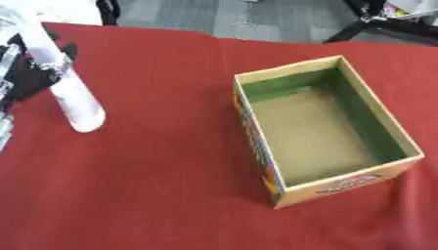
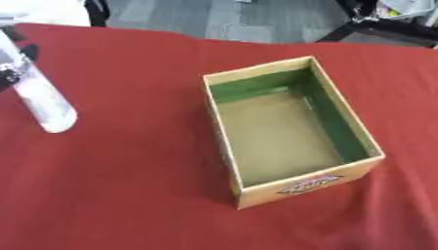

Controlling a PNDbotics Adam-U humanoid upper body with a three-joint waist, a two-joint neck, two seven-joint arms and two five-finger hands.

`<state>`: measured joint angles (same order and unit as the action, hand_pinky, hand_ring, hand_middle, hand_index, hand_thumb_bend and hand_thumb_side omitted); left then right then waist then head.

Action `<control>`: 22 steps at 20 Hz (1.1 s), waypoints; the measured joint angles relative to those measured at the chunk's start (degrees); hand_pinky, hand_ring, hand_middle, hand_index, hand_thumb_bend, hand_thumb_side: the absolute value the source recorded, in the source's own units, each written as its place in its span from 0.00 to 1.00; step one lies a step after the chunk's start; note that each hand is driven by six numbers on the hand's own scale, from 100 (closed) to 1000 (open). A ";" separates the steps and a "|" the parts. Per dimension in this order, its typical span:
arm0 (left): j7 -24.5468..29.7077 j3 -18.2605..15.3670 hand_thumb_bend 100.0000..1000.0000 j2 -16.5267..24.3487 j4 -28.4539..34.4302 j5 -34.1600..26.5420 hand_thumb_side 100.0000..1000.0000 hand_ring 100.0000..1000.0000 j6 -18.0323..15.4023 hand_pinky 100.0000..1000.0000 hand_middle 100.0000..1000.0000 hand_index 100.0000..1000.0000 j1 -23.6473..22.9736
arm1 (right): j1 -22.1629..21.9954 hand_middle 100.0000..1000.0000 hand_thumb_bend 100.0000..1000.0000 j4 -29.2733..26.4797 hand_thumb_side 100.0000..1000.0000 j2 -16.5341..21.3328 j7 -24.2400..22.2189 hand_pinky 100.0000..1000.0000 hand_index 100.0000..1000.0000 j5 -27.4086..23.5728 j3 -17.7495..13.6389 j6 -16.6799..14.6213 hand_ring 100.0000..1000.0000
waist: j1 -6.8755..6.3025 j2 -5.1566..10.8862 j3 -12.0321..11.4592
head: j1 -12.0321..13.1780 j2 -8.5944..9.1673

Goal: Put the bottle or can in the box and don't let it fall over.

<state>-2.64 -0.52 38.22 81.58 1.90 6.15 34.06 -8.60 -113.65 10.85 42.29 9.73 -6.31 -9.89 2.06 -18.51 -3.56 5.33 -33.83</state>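
Bottle: a pale, whitish cylinder with a smooth, faintly mottled skin and a rounded lower end. It stands well to the left of the box, outside it, tilted so its top leans toward the far left corner. I cannot tell whether its base touches the cloth or is just above it.

Finger on bottle: a black and silver finger of the left hand crosses the bottle about halfway up.

Left hand: black with silver parts, coming in from the left edge, far to the left of the box. Its dark fingers curl round the bottle's middle, pinching it; 1 fingertip shows on the far side of the bottle.

Right hand: shows in neither eye view.

Box: an open rectangular cardboard carton, tan outside, with straight thin walls. The inner walls are green and the floor is a dull olive-brown; it holds nothing. A red and blue printed logo sits on its near short wall, and coloured print runs along its left long wall. It lies askew, the long axis slanting toward the near right.

Tablecloth: a matte red fabric under the box and all around it, with soft creases near the box's right side.

Floor: grey, beyond the cloth's far edge, behind the box.
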 measured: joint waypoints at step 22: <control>1.23 1.40 0.08 -1.46 -3.33 -0.93 0.40 1.00 -2.30 0.66 0.86 0.72 2.51 | 0.48 0.74 0.00 0.00 0.79 -0.22 -0.23 0.54 0.75 0.00 0.34 0.28 0.64 | 0.15 -0.88 0.73 | 0.58 0.69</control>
<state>-1.41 0.88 36.77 78.25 0.97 3.86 36.57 -8.12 -113.65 10.63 42.07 9.73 -5.97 -9.61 2.21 -19.38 -2.84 5.91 -33.14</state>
